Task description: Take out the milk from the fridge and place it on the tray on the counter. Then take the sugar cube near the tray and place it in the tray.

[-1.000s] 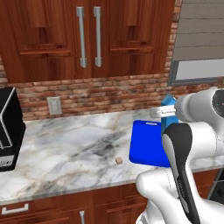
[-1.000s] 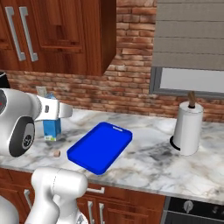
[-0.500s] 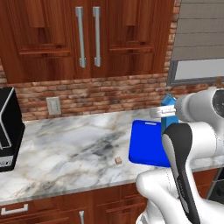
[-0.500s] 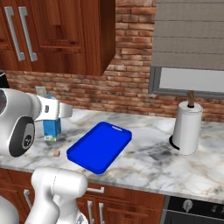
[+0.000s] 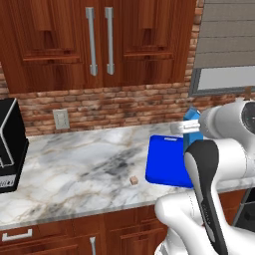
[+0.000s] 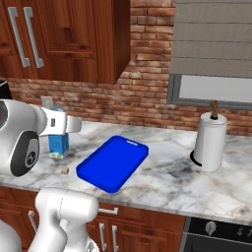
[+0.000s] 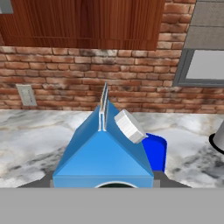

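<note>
I've got the milk (image 7: 103,153) right up against my hand camera, its gabled blue top and white cap straight ahead of the pincer (image 6: 58,129). From the right base camera the carton (image 6: 58,144) hangs just under the pincer, its bottom low over the counter (image 6: 162,177); I can't tell whether it touches the marble. In the left base view only a sliver of the carton (image 5: 191,115) peeks out behind my own arm. The fingertips are hidden by the carton and the wrist, so I cannot tell how the pincer's jaws stand or whether they grip the milk.

Just below the pincer in the right base view, the sugar cube (image 6: 64,170) sits on the marble, near the carton and a little apart from it. In the left base view the cube (image 5: 133,180) lies beside the tray's near corner, not touching it.

The tray (image 6: 114,162) lies flat on the counter, off to the pincer's side in the right base view, and nothing is on it. The left base camera shows the tray (image 5: 164,162) partly covered by my arm.

Farther out beyond the tray stands a paper-towel roll (image 6: 210,141), upright, well apart from the pincer. A brick wall (image 7: 87,74) runs behind everything, with wooden cabinets (image 5: 99,42) above.
</note>
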You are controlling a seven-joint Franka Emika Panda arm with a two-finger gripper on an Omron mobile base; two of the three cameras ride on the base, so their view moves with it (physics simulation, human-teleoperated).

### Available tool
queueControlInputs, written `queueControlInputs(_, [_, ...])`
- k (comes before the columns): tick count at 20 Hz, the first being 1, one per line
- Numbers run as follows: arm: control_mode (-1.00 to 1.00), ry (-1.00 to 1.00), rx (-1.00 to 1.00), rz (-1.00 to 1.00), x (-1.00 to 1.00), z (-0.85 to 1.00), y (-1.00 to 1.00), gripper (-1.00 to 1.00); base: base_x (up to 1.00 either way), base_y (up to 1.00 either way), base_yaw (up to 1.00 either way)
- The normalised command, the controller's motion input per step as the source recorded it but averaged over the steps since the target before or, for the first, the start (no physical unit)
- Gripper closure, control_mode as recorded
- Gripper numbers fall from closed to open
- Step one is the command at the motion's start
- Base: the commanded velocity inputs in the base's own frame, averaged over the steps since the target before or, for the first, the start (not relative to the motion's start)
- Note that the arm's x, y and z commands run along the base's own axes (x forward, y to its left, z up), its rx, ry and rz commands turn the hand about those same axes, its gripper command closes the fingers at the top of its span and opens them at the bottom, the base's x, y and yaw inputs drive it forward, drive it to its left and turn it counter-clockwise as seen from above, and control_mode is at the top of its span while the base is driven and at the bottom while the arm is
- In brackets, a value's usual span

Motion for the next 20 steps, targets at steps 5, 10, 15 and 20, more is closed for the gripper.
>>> queueControlInputs(5, [1.00, 0.00, 0.00, 0.00, 0.00, 0.00, 0.00, 1.00, -0.33, 0.00, 0.00])
queueControlInputs(10, [1.00, 0.00, 0.00, 0.00, 0.00, 0.00, 0.00, 1.00, 0.00, 0.00, 0.00])
queueControlInputs(15, [-1.00, 0.00, 0.00, 0.00, 0.10, 0.00, 0.00, 1.00, 0.00, 0.00, 0.00])
queueControlInputs(20, [-1.00, -0.04, 0.00, 0.05, 0.67, -0.23, -0.13, 1.00, 0.00, 0.00, 0.00])
